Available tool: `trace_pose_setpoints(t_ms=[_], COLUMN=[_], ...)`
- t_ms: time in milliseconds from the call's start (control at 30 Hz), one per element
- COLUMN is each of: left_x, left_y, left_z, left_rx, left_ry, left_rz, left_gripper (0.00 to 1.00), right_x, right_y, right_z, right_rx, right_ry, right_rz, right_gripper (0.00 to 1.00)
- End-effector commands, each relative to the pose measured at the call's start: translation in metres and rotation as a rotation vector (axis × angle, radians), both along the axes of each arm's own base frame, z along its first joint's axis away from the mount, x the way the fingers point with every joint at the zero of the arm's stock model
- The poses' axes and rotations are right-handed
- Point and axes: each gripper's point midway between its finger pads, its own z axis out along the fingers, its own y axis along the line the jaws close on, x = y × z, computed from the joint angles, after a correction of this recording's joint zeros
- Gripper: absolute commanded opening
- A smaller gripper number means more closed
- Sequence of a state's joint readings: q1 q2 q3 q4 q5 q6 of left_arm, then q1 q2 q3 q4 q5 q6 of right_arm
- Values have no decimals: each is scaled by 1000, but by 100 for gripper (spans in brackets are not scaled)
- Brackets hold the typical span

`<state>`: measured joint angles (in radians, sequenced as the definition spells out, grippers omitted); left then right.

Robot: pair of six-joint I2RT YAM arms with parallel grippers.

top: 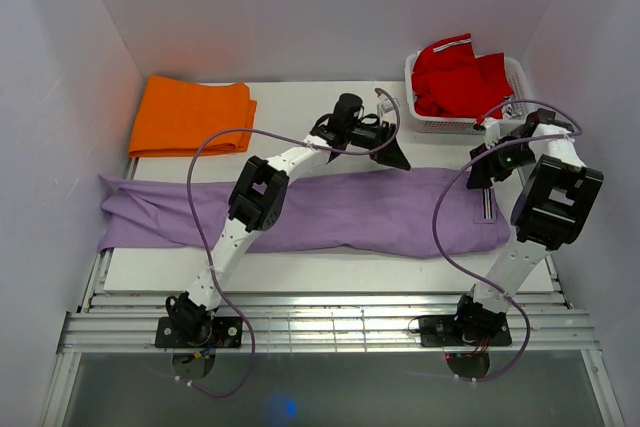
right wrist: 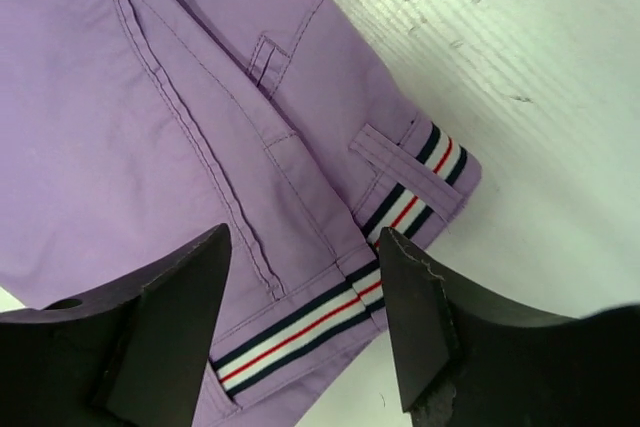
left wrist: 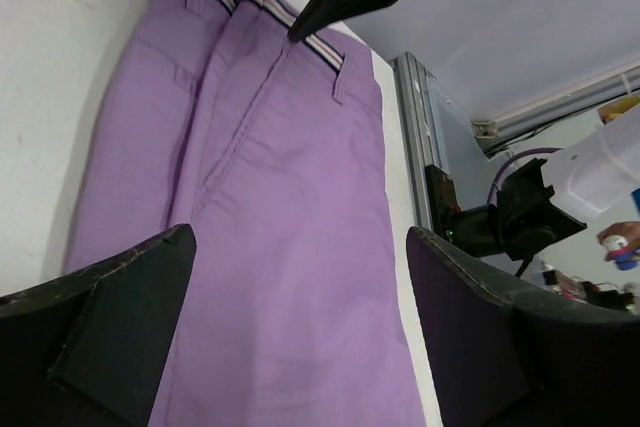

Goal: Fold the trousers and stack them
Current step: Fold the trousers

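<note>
Across the white table [top: 300, 269] the lilac trousers [top: 340, 212] lie flat and stretched sideways. Their waistband end is on the right and the legs run left, where the cuffs overhang the board's left edge. The two legs lie close together as one long band of cloth.

The left gripper [top: 392, 152] hangs over the upper part of the trousers, near the far edge of the fabric. In its wrist view its jaws stand spread wide [left wrist: 300, 247], with only smooth purple cloth below them and nothing between them.

The right gripper [top: 480, 172] is poised over the waistband [right wrist: 300, 332], which is striped navy, white and red, with a belt loop [right wrist: 395, 142] just beside it. Its fingers [right wrist: 170, 327] are parted and hold nothing. Whether the tips touch the cloth cannot be told.

At the far left corner a folded orange garment [top: 190, 115] rests well apart from the trousers. At the far right a white basket [top: 415, 72] holds a red garment [top: 455, 77] with white trim.
</note>
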<state>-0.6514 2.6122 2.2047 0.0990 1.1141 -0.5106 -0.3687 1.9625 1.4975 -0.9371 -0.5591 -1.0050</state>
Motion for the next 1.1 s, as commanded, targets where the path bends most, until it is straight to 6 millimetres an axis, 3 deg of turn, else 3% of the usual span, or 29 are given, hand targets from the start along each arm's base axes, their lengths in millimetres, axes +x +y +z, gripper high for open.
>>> trace_pose_setpoints(t_ms=[0, 133, 500, 800, 933, 1067], left_x=[-17, -6, 43, 29, 28, 28], left_y=[3, 8, 14, 23, 22, 24], left_z=[-8, -44, -77, -98, -96, -97], left_rx=[94, 221, 380, 434, 425, 431], left_ry=[164, 237, 231, 352, 361, 364], left_rz=[-6, 140, 464, 483, 476, 482], left_gripper=[98, 98, 98, 98, 98, 98], right_x=[9, 7, 5, 16, 10, 7], right_y=[-2, -10, 2, 2, 6, 11], right_z=[33, 19, -8, -21, -33, -20], right_rx=[-39, -93, -122, -139, -138, -113], right_ry=[-115, -94, -62, -65, -21, -33], right_rz=[16, 27, 86, 134, 195, 219], right_gripper=[68, 71, 68, 66, 54, 30])
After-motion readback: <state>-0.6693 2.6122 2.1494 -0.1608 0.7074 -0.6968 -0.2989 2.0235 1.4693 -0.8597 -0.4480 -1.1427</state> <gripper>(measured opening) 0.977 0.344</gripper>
